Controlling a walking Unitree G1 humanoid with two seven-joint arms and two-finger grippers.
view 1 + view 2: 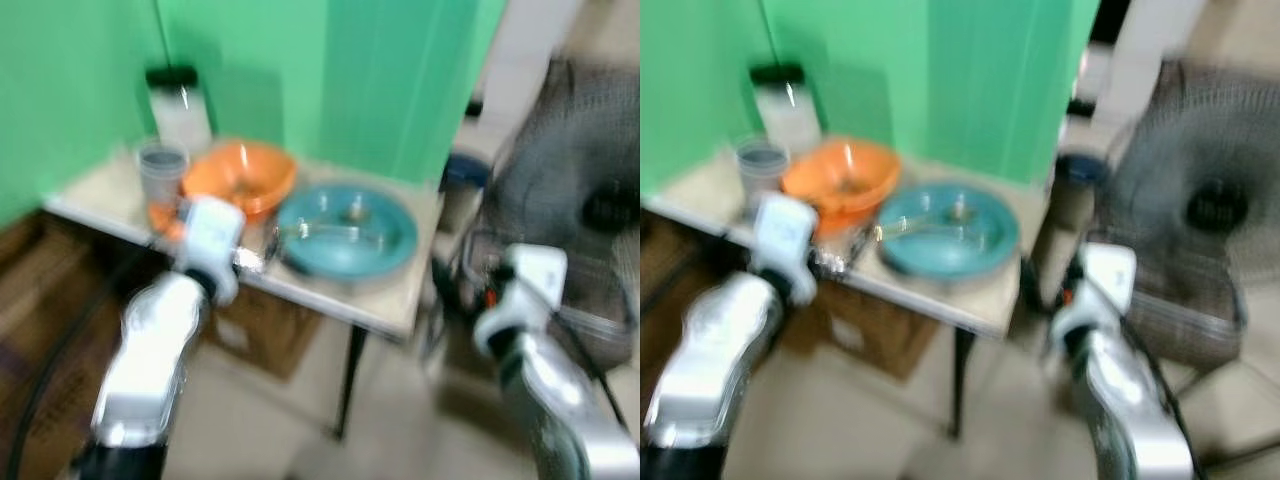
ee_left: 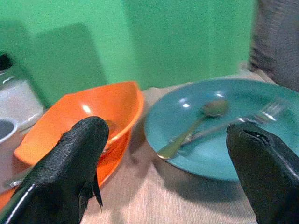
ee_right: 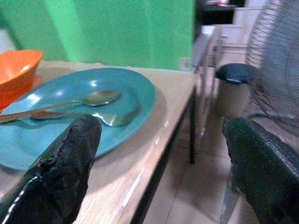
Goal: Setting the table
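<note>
A teal plate (image 1: 345,232) lies on the small wooden table (image 1: 395,300), carrying a spoon (image 2: 191,128) and a fork (image 2: 243,120). Beside it on the left sits an orange bowl (image 1: 240,176). Left of that are a grey cup (image 1: 161,172) and a clear jar with a black lid (image 1: 180,106). My left gripper (image 2: 173,172) is open at the table's front edge, between bowl and plate, empty. My right gripper (image 3: 161,172) is open off the table's right edge, level with the plate (image 3: 74,112), empty.
A green wall (image 1: 300,70) backs the table. A standing fan with a wire grille (image 1: 585,210) is at the right, and a dark bin (image 3: 236,74) is near it. Cardboard boxes (image 1: 255,335) sit under the table. Beige floor lies below.
</note>
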